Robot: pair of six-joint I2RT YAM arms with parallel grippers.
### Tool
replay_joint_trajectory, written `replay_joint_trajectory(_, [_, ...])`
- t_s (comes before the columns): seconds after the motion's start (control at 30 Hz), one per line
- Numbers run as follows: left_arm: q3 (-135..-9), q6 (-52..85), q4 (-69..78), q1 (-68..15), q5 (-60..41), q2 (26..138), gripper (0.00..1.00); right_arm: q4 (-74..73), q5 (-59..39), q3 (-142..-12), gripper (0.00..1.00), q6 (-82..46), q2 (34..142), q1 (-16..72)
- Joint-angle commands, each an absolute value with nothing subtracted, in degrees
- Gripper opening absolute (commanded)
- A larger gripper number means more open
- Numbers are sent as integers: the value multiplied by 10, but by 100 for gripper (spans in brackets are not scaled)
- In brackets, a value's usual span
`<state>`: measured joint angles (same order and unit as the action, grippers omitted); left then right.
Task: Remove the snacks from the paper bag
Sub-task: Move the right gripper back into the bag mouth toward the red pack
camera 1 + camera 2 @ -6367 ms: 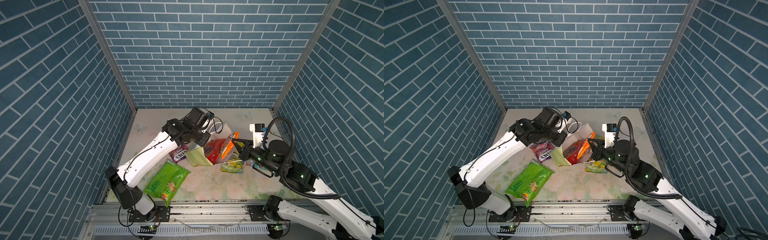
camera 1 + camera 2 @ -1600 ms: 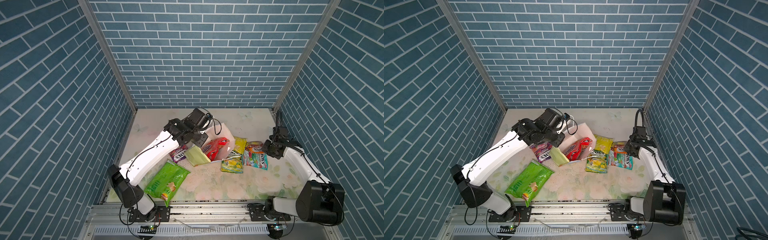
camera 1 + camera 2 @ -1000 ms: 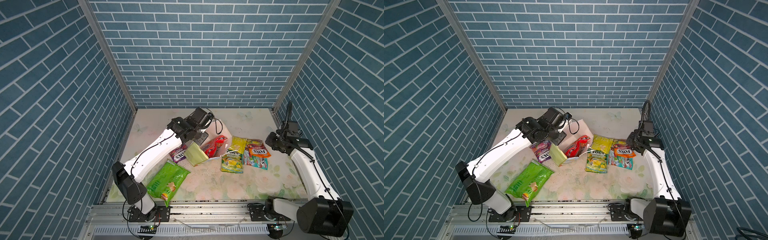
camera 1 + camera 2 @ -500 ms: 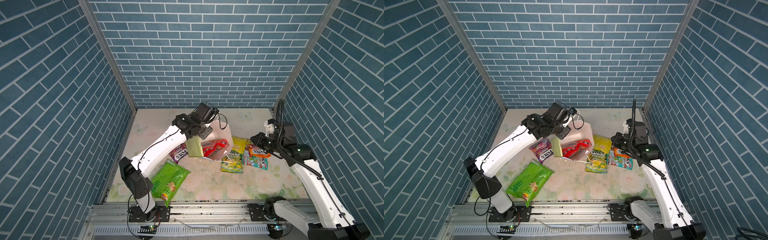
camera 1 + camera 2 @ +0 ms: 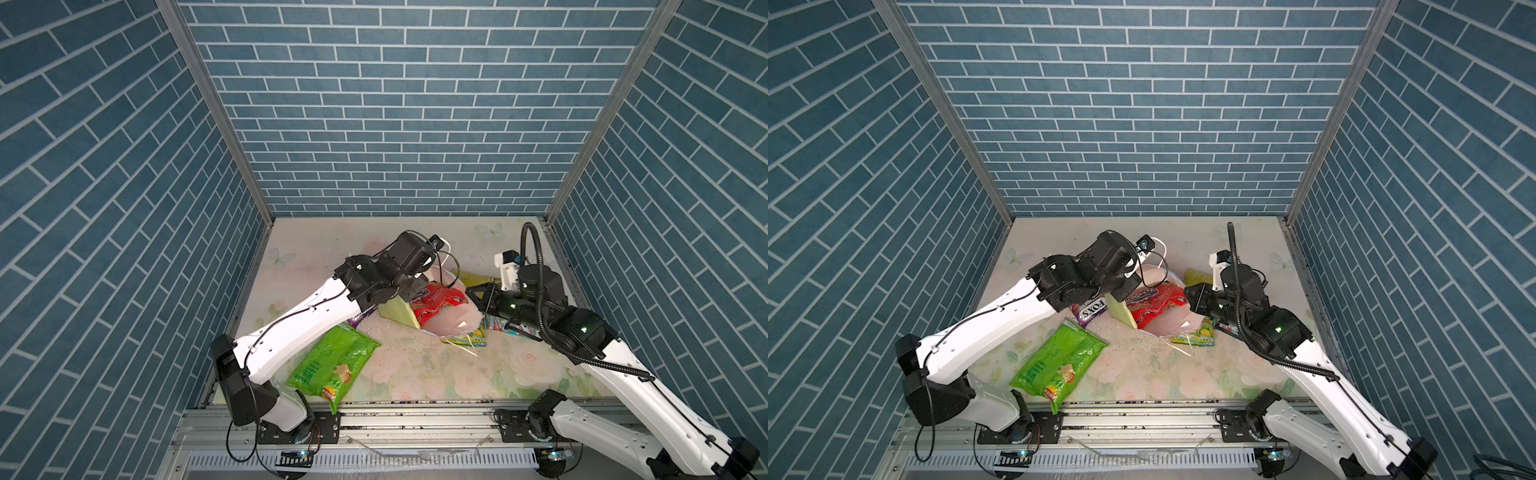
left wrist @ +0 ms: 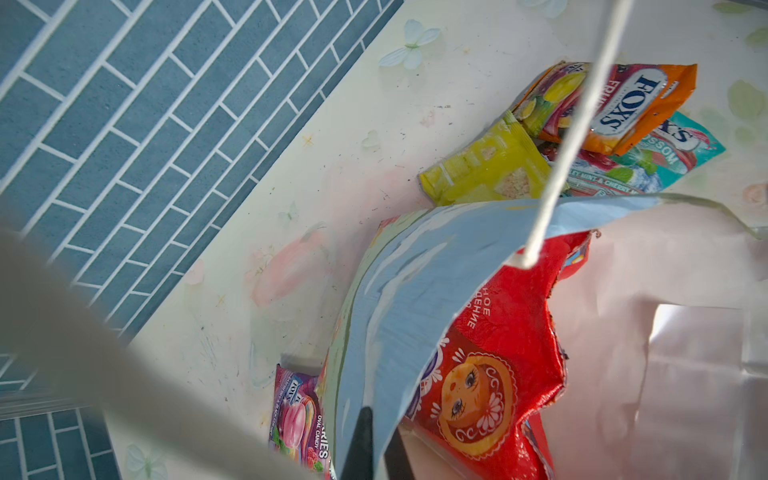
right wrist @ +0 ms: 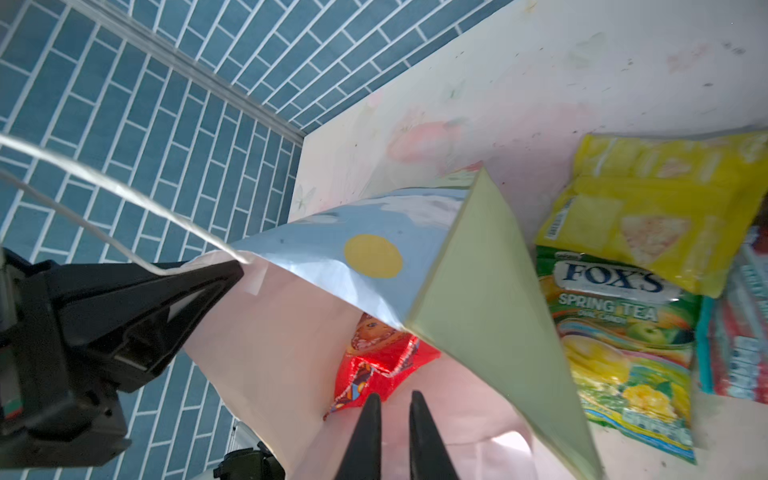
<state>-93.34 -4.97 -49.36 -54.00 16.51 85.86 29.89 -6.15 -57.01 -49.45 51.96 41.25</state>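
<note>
Extraction of the last snack is the step in hand. Judging by how things lie, only the red cookie pack is still inside the paper bag, which is tipped with its mouth toward the right gripper. The left gripper is clamped on the bag's rim at the blue sky panel and holds that edge up. I cannot tell whether the bag's base rests on the counter.

The right gripper sits at the bag's mouth over the white inner wall. Its jaws are only narrowly apart and empty, with the tips aimed at the red pack's crumpled near edge and just short of it.

The other snacks lie outside the bag. The green chip bag is apart from it on the left arm's side, and the purple FOX'S pack is just beside its pale yellow side wall. The yellow packet, the Spring Tea pack and the orange FOX'S pack are near its opposite side.

The next move probably calls for the right jaws to widen, slide in along the inner wall, pinch the pack's edge and draw it straight out. The foil looks slippery, and the lightly held bag may drag along with it.
</note>
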Motion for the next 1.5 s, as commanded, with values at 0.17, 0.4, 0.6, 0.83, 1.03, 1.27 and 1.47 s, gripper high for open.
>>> replay_joint_trajectory(0.17, [-897, 17, -460, -585, 187, 809, 0, 226, 83, -517, 14, -585, 552, 547])
replay_joint_trajectory(0.4, [-883, 41, -463, -616, 188, 814, 0, 266, 142, -488, 14, -640, 533, 600])
replay_joint_trajectory(0.6, [-875, 64, -472, -639, 187, 803, 0, 318, 216, -491, 15, -713, 540, 649])
replay_joint_trajectory(0.83, [-863, 104, -501, -659, 159, 798, 0, 364, 253, -485, 17, -789, 543, 673])
replay_joint_trajectory(1.03, [-851, 127, -505, -671, 130, 802, 0, 362, 247, -472, 19, -815, 530, 677])
replay_joint_trajectory(1.27, [-869, 126, -496, -676, 119, 821, 0, 366, 236, -469, 20, -832, 534, 680])
replay_joint_trajectory(1.47, [-868, 126, -493, -676, 110, 823, 0, 360, 220, -473, 20, -835, 554, 682])
